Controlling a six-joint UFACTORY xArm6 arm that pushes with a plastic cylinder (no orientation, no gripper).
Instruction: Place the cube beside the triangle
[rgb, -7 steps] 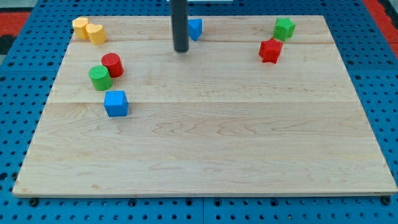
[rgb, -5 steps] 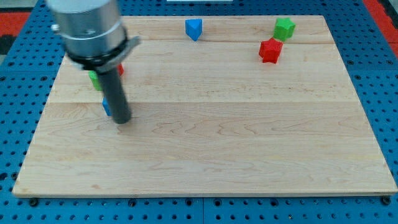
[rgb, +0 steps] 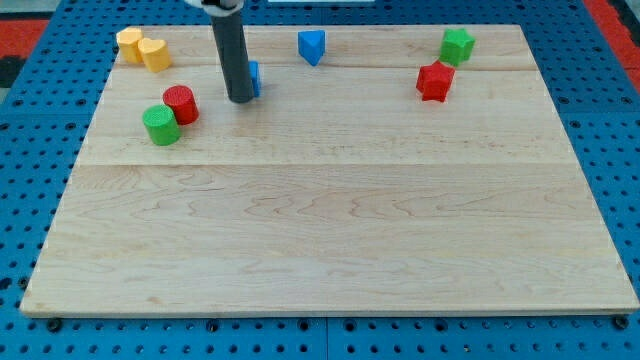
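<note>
The dark rod hides most of the blue cube (rgb: 254, 78); only its right edge shows, touching my tip (rgb: 240, 99). The blue triangular block (rgb: 312, 46) sits near, up-right of the cube. On the light wooden surface (rgb: 330, 230): two blue, two yellow (rgb: 142, 48), two green (rgb: 160, 126), two red (rgb: 434, 81). The rod stands upright; there is no hand.

**Wooden board and its blocks**

The pale wooden board (rgb: 330, 230) sits on a blue pegboard (rgb: 30, 200). At the view's top left lie two touching yellow blocks (rgb: 142, 48). Below them a red cylinder (rgb: 181, 104) touches a green cylinder (rgb: 160, 126). The blue cube (rgb: 252, 78) lies partly hidden behind my tip (rgb: 240, 99), with the blue triangle (rgb: 312, 46) near its right. At top right sit a green block (rgb: 457, 45) and a red block (rgb: 434, 81).
</note>
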